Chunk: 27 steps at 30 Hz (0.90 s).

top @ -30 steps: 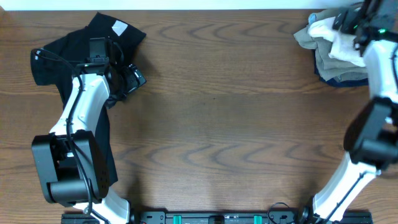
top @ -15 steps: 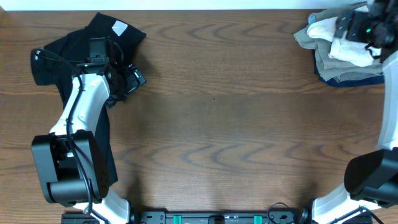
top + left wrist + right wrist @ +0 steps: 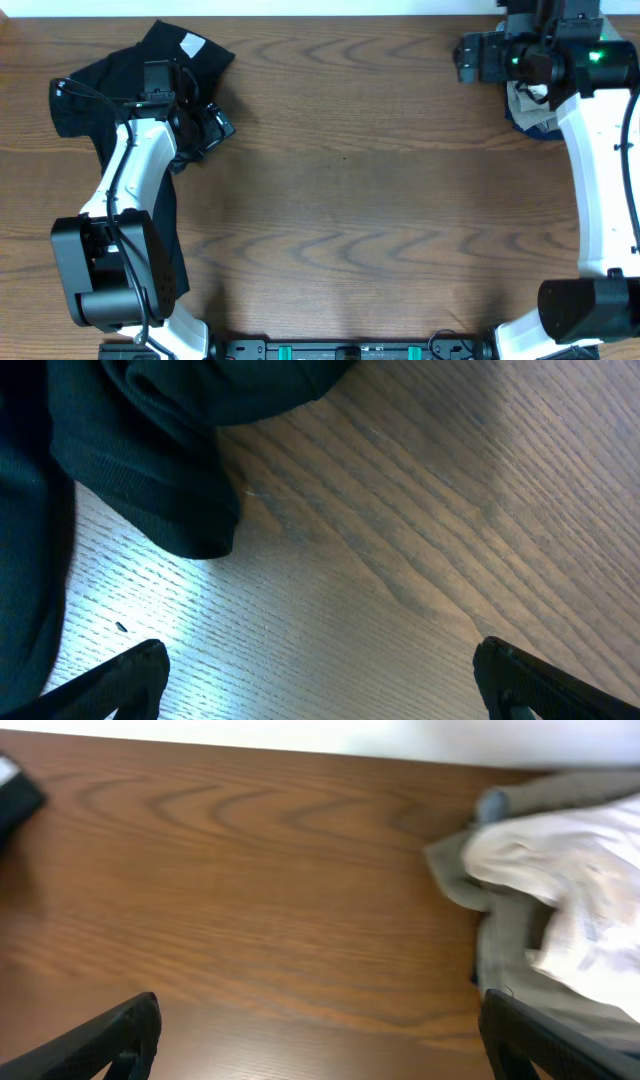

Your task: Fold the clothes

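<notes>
Looking down from the overhead view, I count several garments to fold and two white-and-black arms.

The crumpled black short-sleeved shirt [image 3: 95, 85] lies in the upper left of the frame. It is soft matte cloth bunched into loose folds, with one small white label [image 3: 190, 45] showing near its top edge. It rests on the brown wood-grain table [image 3: 340, 200], whose surface is smooth with long wavy streaks.

The left arm [image 3: 135, 190] lies across the shirt's right side. On the left wrist view, the left gripper [image 3: 320, 690] is released. Its two dark fingertips [image 3: 125, 675] sit wide apart in the lower corners with only bare wood between them. A rounded hem of the black cloth hangs at the upper left of that frame, clear of both fingertips.

The right arm [image 3: 600, 180] reaches into the upper right of the overhead frame and covers most of what is beneath it. On the right wrist view, the right gripper [image 3: 320, 1055] is also spread wide and grasps nothing. The rumpled white T-shirt [image 3: 570, 870] is heaped at the right of that frame, thin and creased, with a faint print I cannot make out. It lies on top of one khaki-and-navy stack of garments [image 3: 500, 940], a duller cloth.
</notes>
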### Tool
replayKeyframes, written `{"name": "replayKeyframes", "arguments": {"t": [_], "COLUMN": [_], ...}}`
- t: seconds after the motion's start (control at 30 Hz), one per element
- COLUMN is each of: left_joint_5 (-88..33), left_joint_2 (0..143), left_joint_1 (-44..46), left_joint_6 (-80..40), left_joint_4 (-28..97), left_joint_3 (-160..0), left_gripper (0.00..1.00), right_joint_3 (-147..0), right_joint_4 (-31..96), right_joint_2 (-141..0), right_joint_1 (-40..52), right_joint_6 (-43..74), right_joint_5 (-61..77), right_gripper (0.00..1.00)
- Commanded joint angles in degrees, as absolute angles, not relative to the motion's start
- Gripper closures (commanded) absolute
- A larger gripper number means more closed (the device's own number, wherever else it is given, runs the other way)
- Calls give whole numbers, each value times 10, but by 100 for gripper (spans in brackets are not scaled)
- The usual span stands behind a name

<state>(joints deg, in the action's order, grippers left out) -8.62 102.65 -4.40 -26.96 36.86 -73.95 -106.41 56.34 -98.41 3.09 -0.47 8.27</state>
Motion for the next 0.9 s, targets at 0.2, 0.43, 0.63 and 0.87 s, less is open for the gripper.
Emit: {"name": "replayKeyframes", "arguments": {"t": [0.2, 0.43, 0.63, 0.87], "left_joint_5": [-83, -83, -83, -83], "left_joint_2": [1031, 1031, 1031, 1031], "left_joint_1": [-46, -46, -46, -46], "left_joint_6": [-266, -266, -266, -266], "left_joint_4": [369, 369, 369, 369], "left_joint_3": [-752, -752, -752, -752], "left_gripper": [2, 2, 2, 2], "right_joint_3": [-1064, -1064, -1064, -1063], "right_joint_4": [563, 566, 566, 575], "right_joint_2": [-970, -970, -970, -970], "right_joint_1": [70, 91, 101, 98], "right_joint_6": [62, 124, 156, 126], "right_joint_5": [85, 102, 131, 86], "right_gripper": [1, 1, 1, 1]}}
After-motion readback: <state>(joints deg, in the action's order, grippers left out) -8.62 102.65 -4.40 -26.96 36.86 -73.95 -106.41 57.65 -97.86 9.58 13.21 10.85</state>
